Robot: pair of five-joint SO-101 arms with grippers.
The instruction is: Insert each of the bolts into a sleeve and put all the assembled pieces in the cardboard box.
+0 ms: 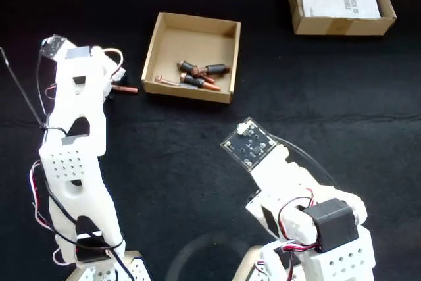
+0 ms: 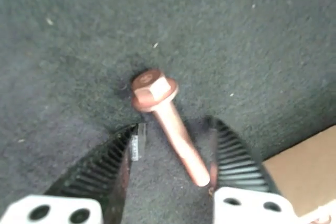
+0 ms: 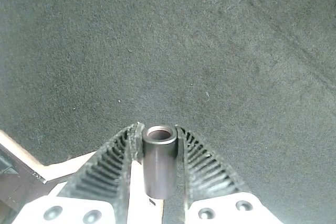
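I see my right gripper clamped on a dark sleeve — open end facing out — above the black table cover.

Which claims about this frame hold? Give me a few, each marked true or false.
The right hand grips a sleeve. True.
The left hand is shut on the bolt. False: it is open, with the bolt lying on the mat between its fingers.
The box holds assembled pieces. True.
The sleeve already has a bolt in it. False: its visible end is hollow.
The bolt lies in the box. False: it lies on the mat outside it.
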